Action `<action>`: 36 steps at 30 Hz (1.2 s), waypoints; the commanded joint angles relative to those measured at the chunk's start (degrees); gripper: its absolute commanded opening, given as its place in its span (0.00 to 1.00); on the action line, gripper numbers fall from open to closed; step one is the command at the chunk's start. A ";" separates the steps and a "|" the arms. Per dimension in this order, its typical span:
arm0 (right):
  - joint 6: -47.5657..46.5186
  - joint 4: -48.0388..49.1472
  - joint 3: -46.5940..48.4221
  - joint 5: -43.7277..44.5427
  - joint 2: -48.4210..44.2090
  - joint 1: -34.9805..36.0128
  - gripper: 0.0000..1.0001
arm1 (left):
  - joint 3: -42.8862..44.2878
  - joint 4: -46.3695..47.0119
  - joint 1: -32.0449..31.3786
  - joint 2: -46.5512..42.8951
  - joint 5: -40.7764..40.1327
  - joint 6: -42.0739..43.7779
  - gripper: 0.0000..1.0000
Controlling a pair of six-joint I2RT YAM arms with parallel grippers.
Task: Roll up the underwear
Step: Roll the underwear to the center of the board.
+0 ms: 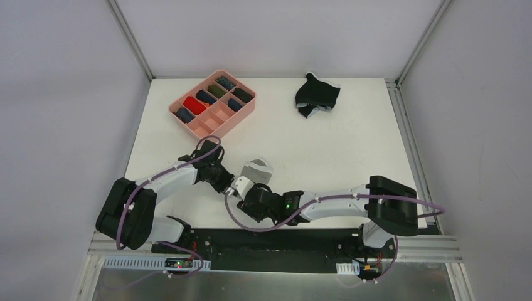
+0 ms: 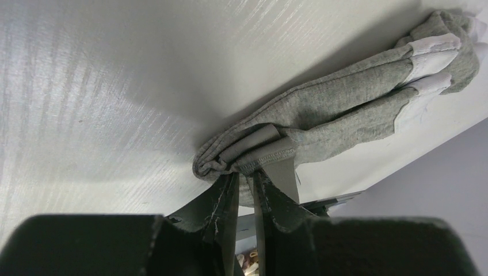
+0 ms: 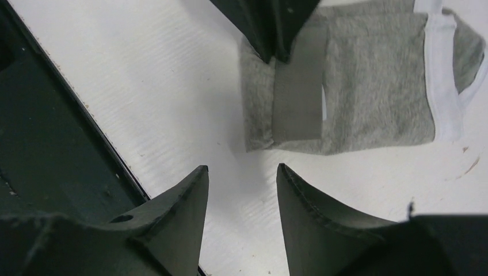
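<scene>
While the left gripper [image 2: 246,172] pinches one folded end of the grey briefs [image 2: 334,112], its jaws are pressed nearly together on the bunched waistband; the cloth stretches away from its fingertips in several layers, resting on the table [image 2: 86,86]; the white-trimmed end lies farthest from the tips. Bare table spreads to the left of this gripper; to its right the table's edge runs close beside the briefs.

The right gripper [image 3: 241,172] has its jaws spread, with only bare table between them; the grey briefs lie just ahead of its tips, apart from them; their near edge is straight and flat on the surface. The left gripper's fingers [image 3: 276,29] come in from beyond and clamp the far left corner of the briefs. Close on the right gripper's left runs the table's near edge with its dark rail [image 3: 46,132], leaving little room on that side; ahead and to its right lie the grey briefs.

Seen from above, the black briefs [image 1: 318,96] lie crumpled well beyond both grippers, off to the right and near the far edge; the tray [image 1: 183,125] sits well beyond the left gripper, rolled cloth in several compartments; a broad band of bare table separates both from the grey briefs.
</scene>
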 commanded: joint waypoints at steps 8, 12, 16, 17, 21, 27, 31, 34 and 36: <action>-11.35 0.14 8.41 3.10 6.64 1.14 0.52 | -1.02 -3.59 -0.14 0.50 -3.58 0.89 0.17; -8.99 -4.52 12.56 1.50 10.02 -0.32 0.54 | -0.80 -3.54 -0.14 0.64 -3.42 1.16 0.17; -6.74 -7.68 15.07 1.13 12.22 -1.77 0.54 | -0.80 -3.53 -0.06 0.61 -3.27 1.39 0.17; -6.36 -8.36 15.57 1.22 12.62 -2.03 0.55 | -0.86 -3.56 -0.05 0.57 -3.24 1.43 0.17; -4.48 -10.88 17.29 0.46 13.70 -3.18 0.55 | -0.89 -3.59 -0.07 0.70 -3.17 1.56 0.17; -3.09 -12.35 17.64 -1.75 14.24 -4.21 0.55 | -0.97 -3.62 0.12 0.48 -3.12 1.61 0.17; -3.31 -12.31 16.66 -2.14 14.21 -4.17 0.56 | -1.15 -3.77 0.24 0.09 -3.08 1.52 0.17; -4.74 -11.18 14.54 -1.67 13.57 -3.78 0.56 | -1.02 -4.38 0.65 -0.53 -3.13 1.65 0.17; -6.11 -10.18 13.10 -0.75 13.45 -3.23 0.58 | -0.97 -4.84 1.05 -1.08 -3.33 1.82 0.17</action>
